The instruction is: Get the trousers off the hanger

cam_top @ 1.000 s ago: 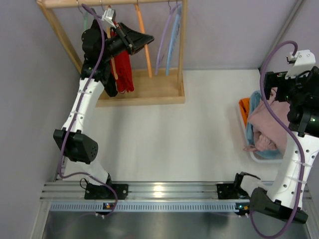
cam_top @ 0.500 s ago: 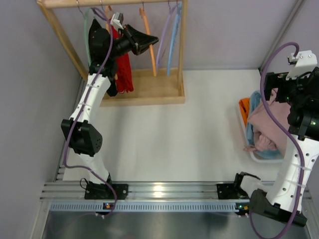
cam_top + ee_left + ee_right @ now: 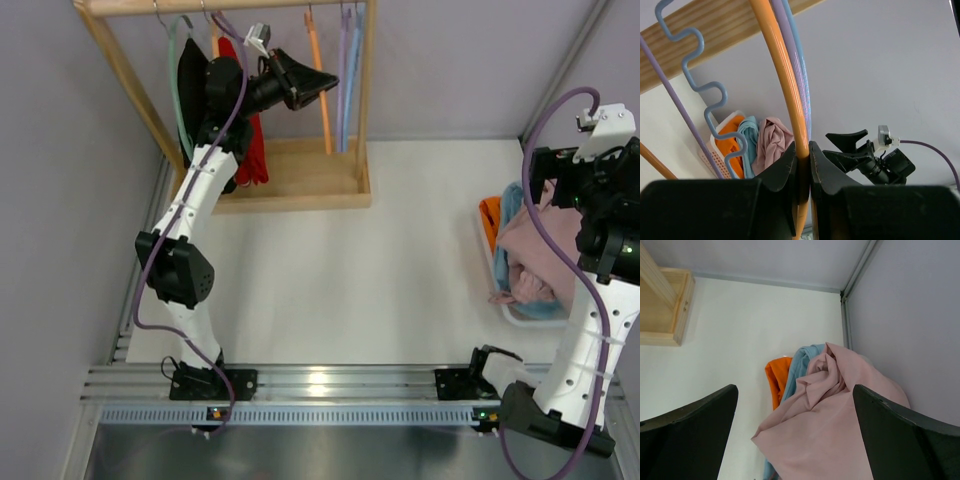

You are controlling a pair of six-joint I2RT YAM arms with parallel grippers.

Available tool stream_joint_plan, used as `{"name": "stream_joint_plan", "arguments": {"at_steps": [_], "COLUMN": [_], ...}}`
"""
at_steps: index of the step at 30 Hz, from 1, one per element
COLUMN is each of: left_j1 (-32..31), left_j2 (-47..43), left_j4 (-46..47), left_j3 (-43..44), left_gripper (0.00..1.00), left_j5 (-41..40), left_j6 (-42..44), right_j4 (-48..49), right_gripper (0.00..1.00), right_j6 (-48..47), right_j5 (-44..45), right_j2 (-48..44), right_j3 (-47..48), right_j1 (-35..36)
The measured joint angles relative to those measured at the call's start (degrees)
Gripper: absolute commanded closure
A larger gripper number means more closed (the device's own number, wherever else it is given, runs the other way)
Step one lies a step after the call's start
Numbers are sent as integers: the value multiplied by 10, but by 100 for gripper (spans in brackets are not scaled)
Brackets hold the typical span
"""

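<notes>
Shifted rightward along the rail of the wooden rack (image 3: 300,178), the orange hanger (image 3: 782,75) is clamped between the closed jaws of the left gripper (image 3: 801,155), near the lilac hanger (image 3: 342,80). The pink trousers (image 3: 840,405) are heaped in a basket (image 3: 512,314) well right of the rack. The right gripper (image 3: 794,390) is held wide open and empty above them.

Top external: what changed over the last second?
The left gripper, jaws shut on the orange hanger, slid it right along the wooden rail toward the lilac hanger. The right gripper, open above the pink trousers on the basket, stayed put.
</notes>
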Motion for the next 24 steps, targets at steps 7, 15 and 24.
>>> {"name": "stream_joint_plan", "arguments": {"at_steps": [7,15,24], "left_j1": [-18,-25,-11], "left_j2": [10,9,-54], "left_j4": [9,-28,-92], "left_j3": [6,6,-42], "left_gripper": [91,55,37], "left_j5": [-13,-30,-70], "left_j6": [10,60,121], "right_j4": [-1,-2,-2], "right_gripper": [1,1,1], "right_j6": [0,0,0], "right_j5": [0,-1,-9], "right_j2": [-7,-8,-18], "right_j3": [-4,-4,-4], "right_j1": [0,0,0]}}
